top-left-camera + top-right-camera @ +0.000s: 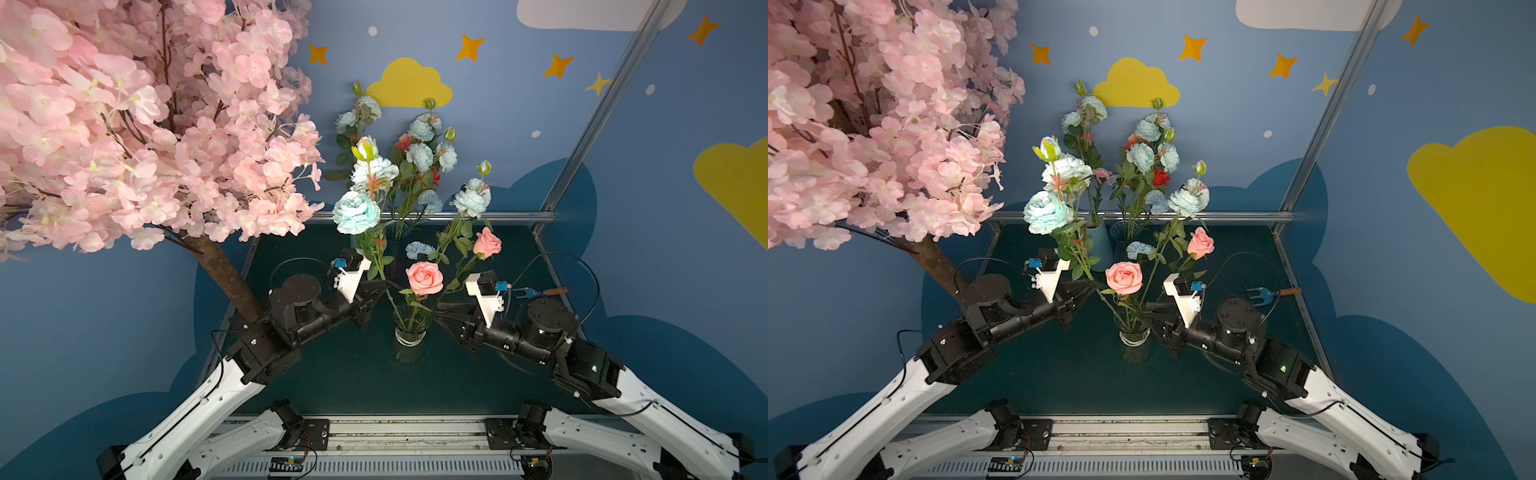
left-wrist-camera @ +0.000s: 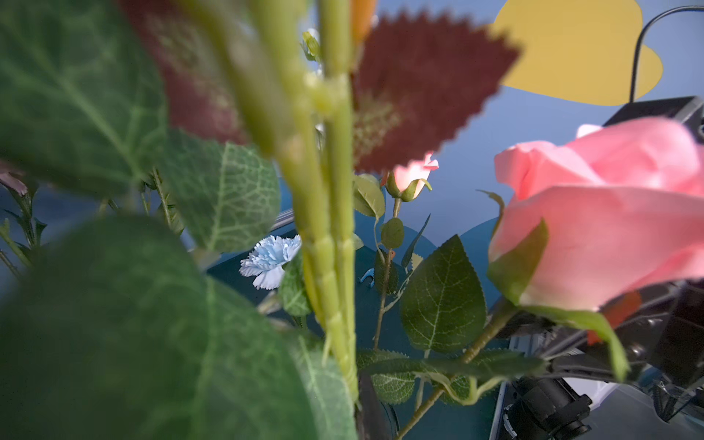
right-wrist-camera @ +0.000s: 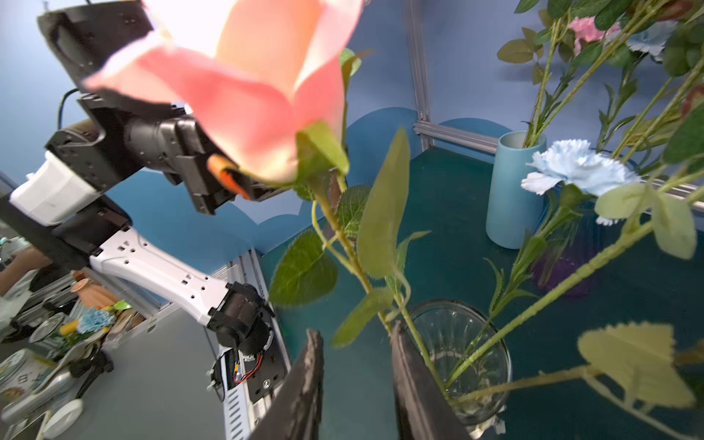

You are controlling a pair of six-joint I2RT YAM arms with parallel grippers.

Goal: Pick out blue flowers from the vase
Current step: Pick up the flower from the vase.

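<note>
Hard against the left wrist lens, the blue flower stalk rises from the left gripper, clamped on it just above the glass vase. Its aqua head leans up and leftward, so the pull likely follows that slant. The right gripper, jaws apart, hovers at the rim.

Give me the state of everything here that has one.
left hand, shut on the stem of the large blue flower.
right hand, open, at the rim of the glass vase.
large blue flower, leaning, stem foot in the glass vase.
glass vase, upright, holding stems.
pink rose, standing in the glass vase.
blue vase, upright, holding flowers.
</note>
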